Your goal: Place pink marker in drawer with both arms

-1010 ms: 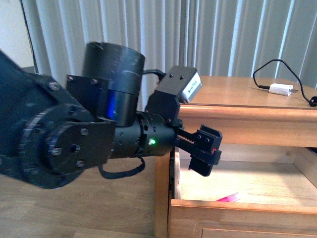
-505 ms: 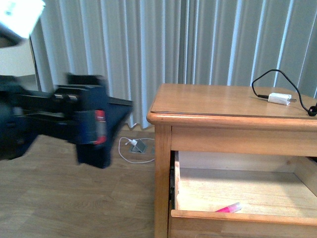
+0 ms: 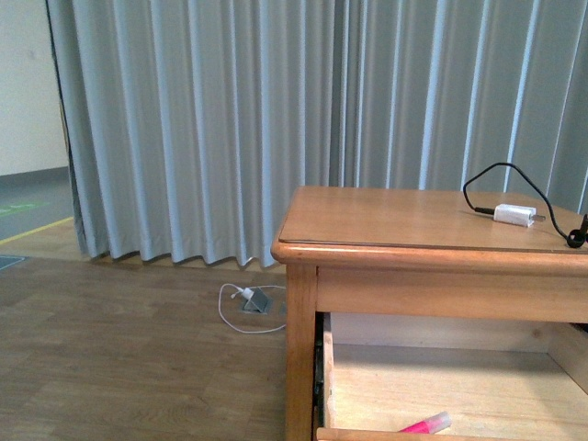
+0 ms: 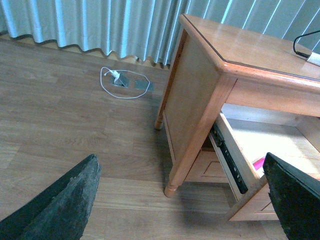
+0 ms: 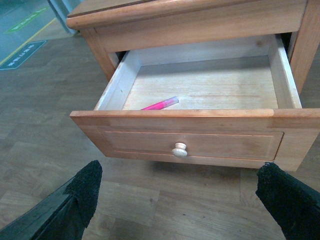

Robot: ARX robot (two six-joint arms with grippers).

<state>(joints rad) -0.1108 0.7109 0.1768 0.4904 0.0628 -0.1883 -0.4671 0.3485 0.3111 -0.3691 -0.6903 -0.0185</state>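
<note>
The pink marker (image 3: 425,424) lies loose on the pale floor of the open drawer (image 3: 328,367), near its front edge. The right wrist view shows the pink marker (image 5: 160,104) slanted inside the drawer (image 5: 225,142), whose round knob (image 5: 180,149) faces my right gripper (image 5: 180,192). That gripper is open and empty, low in front of the drawer. My left gripper (image 4: 182,190) is open and empty, off the nightstand's left corner; the pink marker (image 4: 259,163) peeks over the drawer (image 4: 229,160) side. Neither arm shows in the front view.
A white charger plug (image 3: 513,214) with a black cable lies on the nightstand top (image 3: 386,216). A floor socket with a white cord (image 3: 253,300) sits by the grey curtain (image 3: 230,129). The lower drawer (image 4: 202,169) is closed. Wood floor surrounds the nightstand.
My left arm, which stood in front of the open drawer a second ago, has swung away to the left and out of the front view. The marker stays in the drawer.
</note>
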